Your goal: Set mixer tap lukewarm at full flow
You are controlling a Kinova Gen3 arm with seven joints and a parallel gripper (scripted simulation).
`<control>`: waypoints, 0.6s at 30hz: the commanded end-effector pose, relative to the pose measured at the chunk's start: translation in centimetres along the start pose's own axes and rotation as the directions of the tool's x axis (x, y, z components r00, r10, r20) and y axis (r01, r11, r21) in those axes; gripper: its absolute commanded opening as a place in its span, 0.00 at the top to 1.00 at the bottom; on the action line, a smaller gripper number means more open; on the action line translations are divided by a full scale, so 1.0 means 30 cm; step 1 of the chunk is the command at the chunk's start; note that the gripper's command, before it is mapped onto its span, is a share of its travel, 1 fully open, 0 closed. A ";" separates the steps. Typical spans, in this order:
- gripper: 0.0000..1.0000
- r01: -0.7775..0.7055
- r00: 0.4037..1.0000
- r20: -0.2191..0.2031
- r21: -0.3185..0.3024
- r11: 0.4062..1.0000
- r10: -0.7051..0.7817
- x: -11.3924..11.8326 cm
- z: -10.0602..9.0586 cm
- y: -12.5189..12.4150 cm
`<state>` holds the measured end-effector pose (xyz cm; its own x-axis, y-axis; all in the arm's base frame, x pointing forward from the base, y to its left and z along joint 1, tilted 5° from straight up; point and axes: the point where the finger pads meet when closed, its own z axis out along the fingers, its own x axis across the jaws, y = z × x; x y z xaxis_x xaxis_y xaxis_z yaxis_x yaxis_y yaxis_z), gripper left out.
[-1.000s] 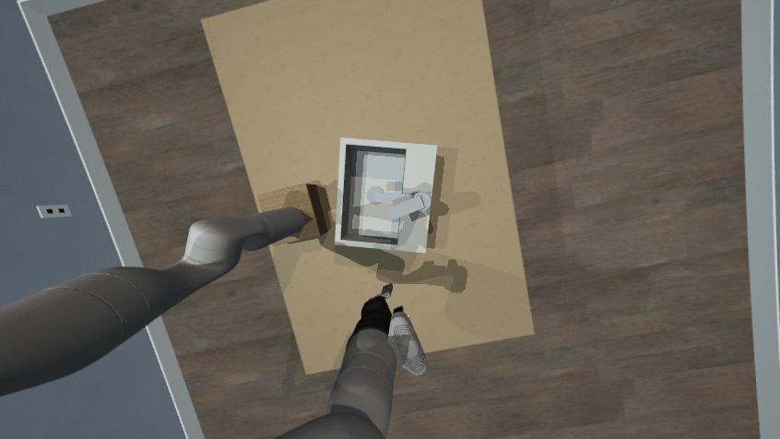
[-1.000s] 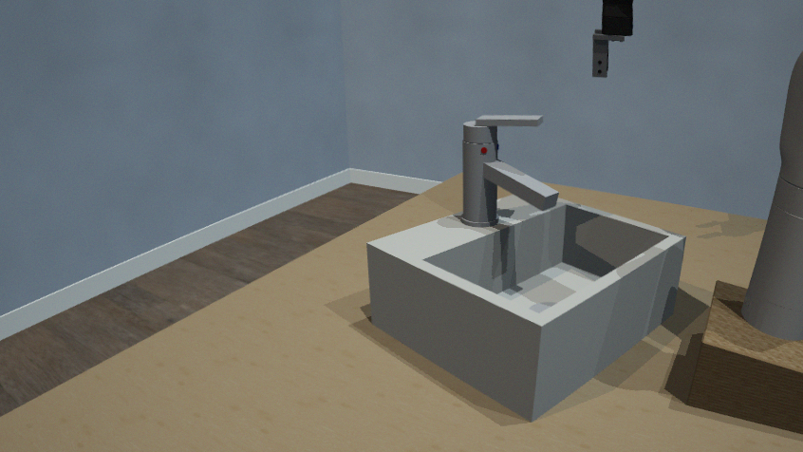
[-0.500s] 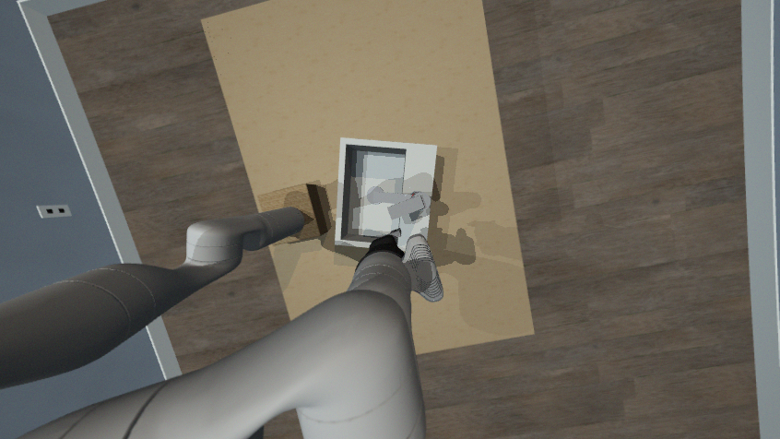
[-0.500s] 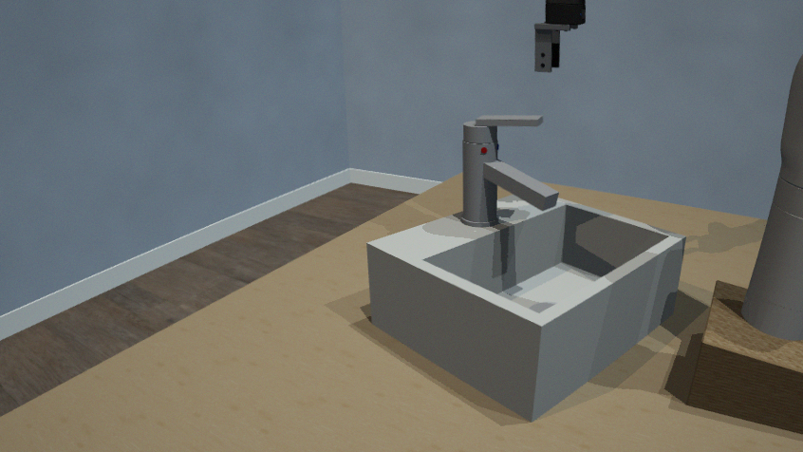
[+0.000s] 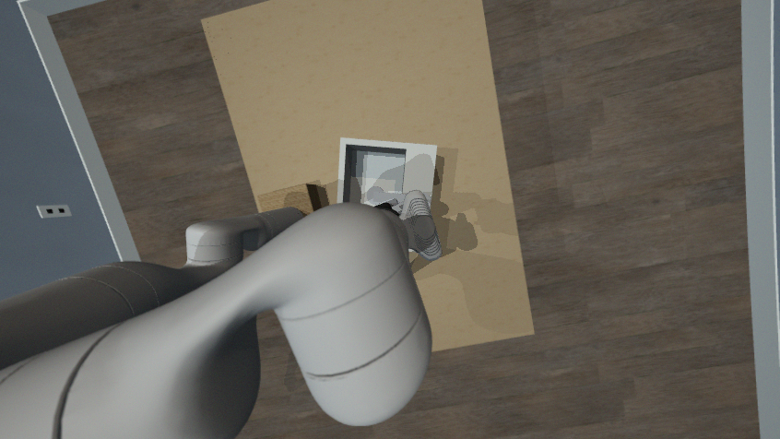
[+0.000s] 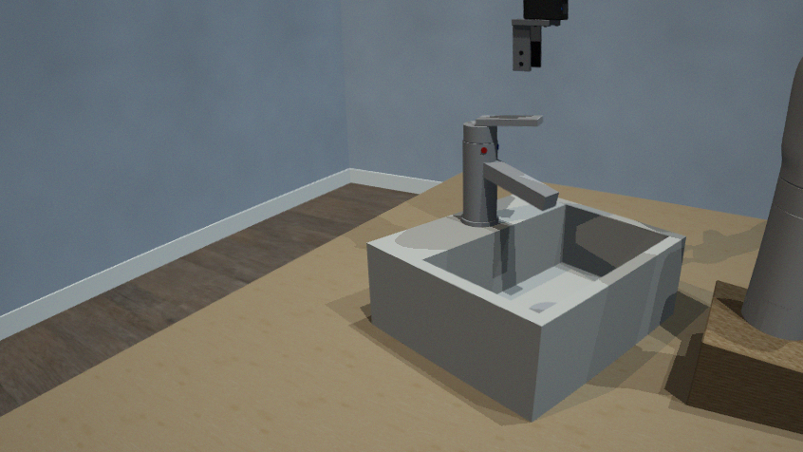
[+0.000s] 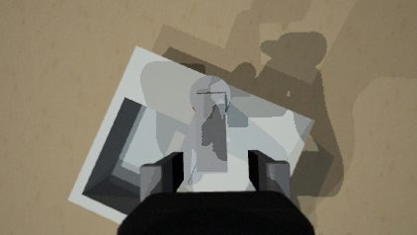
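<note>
A grey mixer tap (image 6: 478, 179) (image 7: 209, 92) stands on the back ledge of a grey square sink (image 6: 466, 331) (image 5: 420, 150) (image 7: 114, 197). Its flat lever (image 6: 508, 120) (image 7: 213, 133) lies level and low, turned a little off the spout (image 6: 522, 186) toward the blue dot's side. The red dot (image 6: 483, 150) shows on the tap body. My gripper (image 6: 528, 56) (image 7: 215, 165) is open and empty. It hangs well above the lever's outer end with its fingers pointing down. In the overhead view the arm hides the gripper and the tap.
The sink sits on a tan table (image 6: 224, 365) (image 5: 326, 81) (image 7: 49, 49). The arm (image 5: 326, 283) (image 6: 786, 253) rises from a wooden block (image 6: 730, 370) (image 5: 277, 199) right of the sink. Wood floor and blue walls surround the table.
</note>
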<state>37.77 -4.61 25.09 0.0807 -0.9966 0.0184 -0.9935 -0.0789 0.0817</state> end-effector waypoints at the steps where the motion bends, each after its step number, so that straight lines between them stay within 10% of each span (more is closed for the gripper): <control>1: 0.00 0.006 1.000 0.000 0.001 1.000 -0.006 -0.016 -0.002 -0.005; 12: 0.00 0.005 1.000 0.001 0.000 1.000 -0.005 -0.020 -0.002 -0.005; 13: 1.00 0.005 1.000 0.001 0.000 1.000 -0.005 -0.020 -0.002 -0.005; 18: 1.00 0.005 1.000 0.001 0.000 1.000 -0.005 -0.020 -0.002 -0.005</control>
<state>37.84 -4.00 25.08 0.0860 -0.9962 0.0168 -0.9930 -0.0843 0.0832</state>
